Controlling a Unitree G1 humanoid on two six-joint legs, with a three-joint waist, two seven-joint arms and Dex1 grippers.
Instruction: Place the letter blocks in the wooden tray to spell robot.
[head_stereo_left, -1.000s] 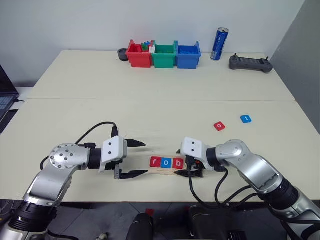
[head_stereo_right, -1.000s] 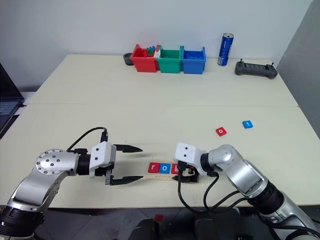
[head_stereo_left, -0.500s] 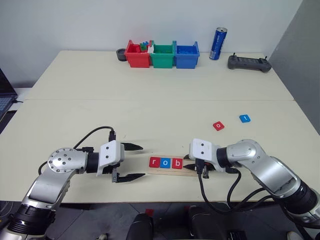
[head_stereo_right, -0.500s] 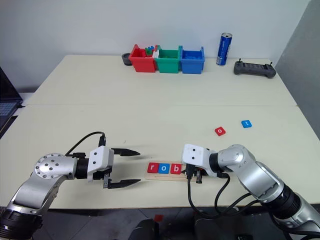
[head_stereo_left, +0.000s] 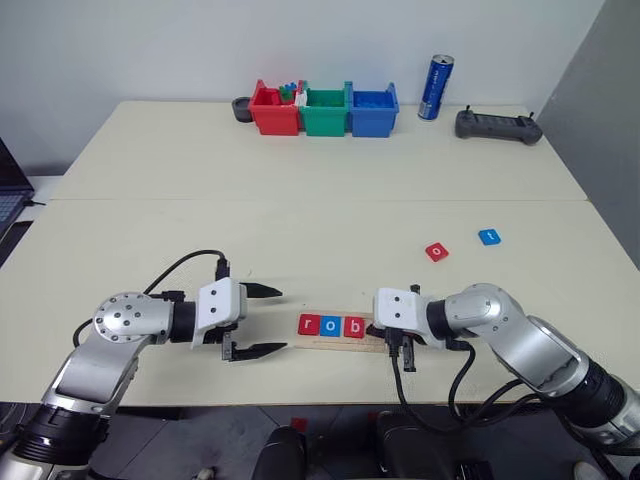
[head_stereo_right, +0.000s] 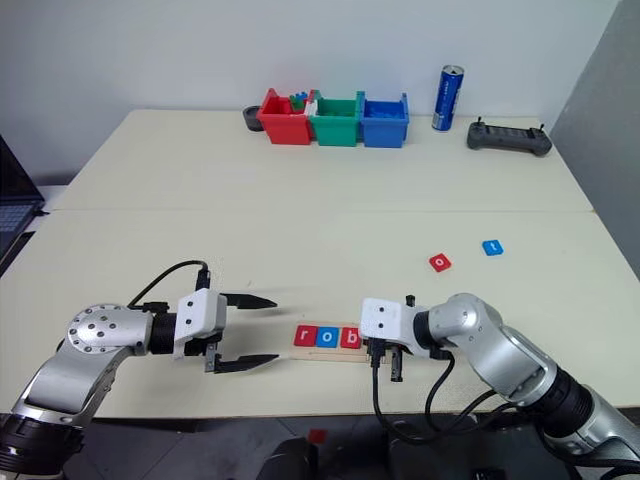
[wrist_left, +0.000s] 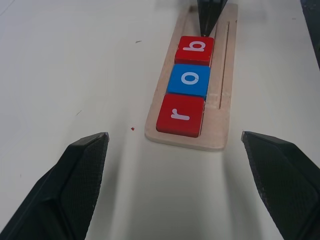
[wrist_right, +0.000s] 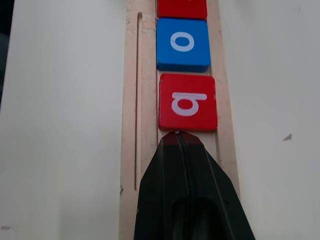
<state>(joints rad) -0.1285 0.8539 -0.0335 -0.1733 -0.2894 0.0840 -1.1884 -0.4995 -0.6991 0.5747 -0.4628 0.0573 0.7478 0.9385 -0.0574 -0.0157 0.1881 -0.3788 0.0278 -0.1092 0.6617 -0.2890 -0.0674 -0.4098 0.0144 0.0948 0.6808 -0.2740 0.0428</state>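
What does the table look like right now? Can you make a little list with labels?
tray: near table edge, between the grippers
in tray: red r, blue o, red b, in a row
loose tiles: red tile and blue tile, on the table to the right, apart
left gripper: open, empty, beside the tray's r end
right gripper: shut, empty, tip at the b's edge
far edge: bins, can, controller
left to place: two tiles
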